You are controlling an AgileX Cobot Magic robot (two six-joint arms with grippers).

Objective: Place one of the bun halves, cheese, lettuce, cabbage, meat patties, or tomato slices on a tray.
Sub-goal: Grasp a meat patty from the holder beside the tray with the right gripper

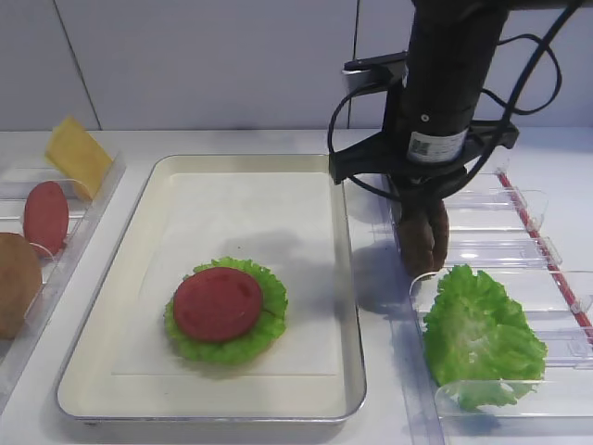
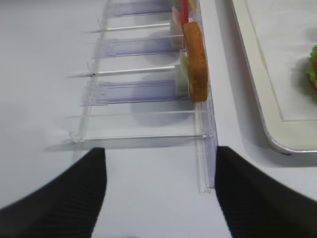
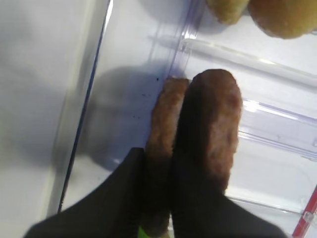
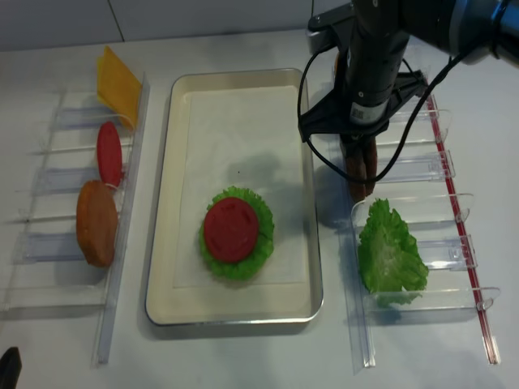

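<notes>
Two dark-brown meat patties [image 1: 424, 236] stand on edge in the clear rack to the right of the tray [image 1: 347, 278]. My right gripper [image 3: 163, 144] reaches down from above and is shut on the left patty [image 3: 166, 114]. The other patty [image 3: 220, 124] leans against the outside of its right finger. On the tray's white paper lies a lettuce leaf [image 1: 264, 324] with a tomato slice [image 1: 218, 303] on top. My left gripper [image 2: 159, 158] is open and holds nothing, well above the table by the near end of the left rack.
The right rack [image 1: 519, 218] also holds a lettuce leaf [image 1: 477, 334] in front of the patties and bun halves [image 3: 282, 17] beyond them. The left rack [image 2: 148, 89] holds a bun half [image 1: 17, 283], a tomato slice [image 1: 46, 215] and cheese [image 1: 79, 153].
</notes>
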